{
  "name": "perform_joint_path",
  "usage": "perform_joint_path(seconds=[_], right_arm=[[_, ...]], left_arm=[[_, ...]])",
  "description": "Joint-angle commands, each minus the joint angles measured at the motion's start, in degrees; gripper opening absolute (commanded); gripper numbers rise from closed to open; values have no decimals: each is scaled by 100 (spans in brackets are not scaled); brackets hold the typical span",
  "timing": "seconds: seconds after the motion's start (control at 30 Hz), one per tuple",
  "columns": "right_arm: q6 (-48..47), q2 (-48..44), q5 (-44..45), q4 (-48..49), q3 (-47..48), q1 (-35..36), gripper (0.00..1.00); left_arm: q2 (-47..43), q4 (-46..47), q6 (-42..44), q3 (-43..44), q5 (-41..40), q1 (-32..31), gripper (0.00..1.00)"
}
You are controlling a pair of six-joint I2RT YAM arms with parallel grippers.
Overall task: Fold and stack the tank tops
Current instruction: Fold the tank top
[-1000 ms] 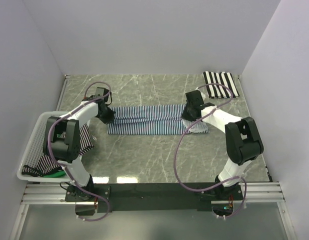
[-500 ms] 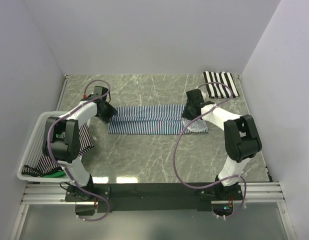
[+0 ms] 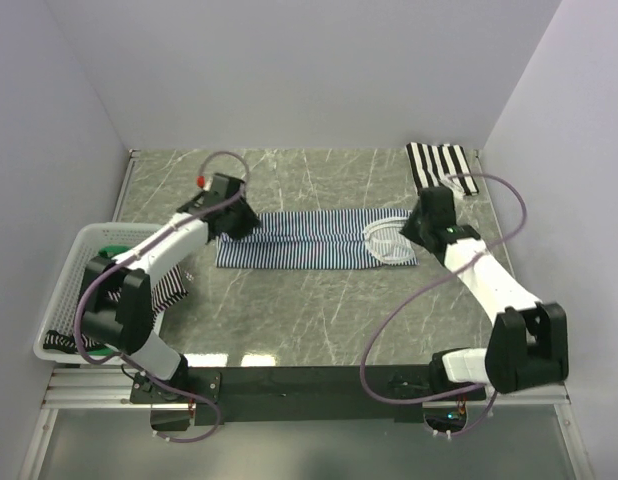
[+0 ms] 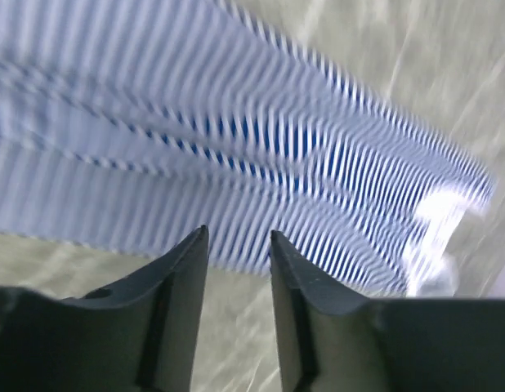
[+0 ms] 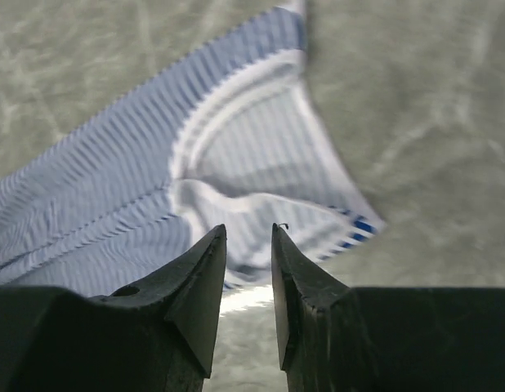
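Looking down from the top camera I see the grey marble table (image 3: 289, 310) filling the middle of the view. Next biggest is the white mesh basket (image 3: 67, 285) at the left edge, with more striped tops (image 3: 167, 282) bunched in it and one hanging over its right side. Mid-table lies the navy-and-white tank top (image 3: 299, 240), flat, folded into a long band running left to right, its white-trimmed openings (image 3: 389, 240) at the right end. The black-and-white tank top (image 3: 441, 166) sits folded in the far right corner, well apart from the navy one.

My left gripper (image 4: 239, 237) hovers over the left end of the navy band. Its jaws are parted with nothing between them, and stripes and bare marble show through the gap. That wrist picture is blurred, so I can't say whether the tips touch cloth.

My right gripper (image 5: 249, 233) is just off the right end, over the white trim. The jaws are slightly apart and empty, and it holds no fabric.
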Motion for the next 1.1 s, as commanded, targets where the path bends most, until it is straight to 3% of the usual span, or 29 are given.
perform_joint_path(seconds=[0.0, 0.27, 0.87, 1.07], right_arm=[[58, -502, 153, -92, -650, -274, 36], [-3, -591, -313, 49, -1197, -968, 33], [-109, 243, -647, 505, -1047, -986, 38], [-170, 701, -533, 462, -706, -986, 32]], left_arm=[[0, 404, 16, -438, 289, -482, 40], [527, 906, -169, -641, 536, -887, 34], [1160, 739, -397, -439, 456, -888, 33], [1213, 634, -389, -351, 430, -888, 33]])
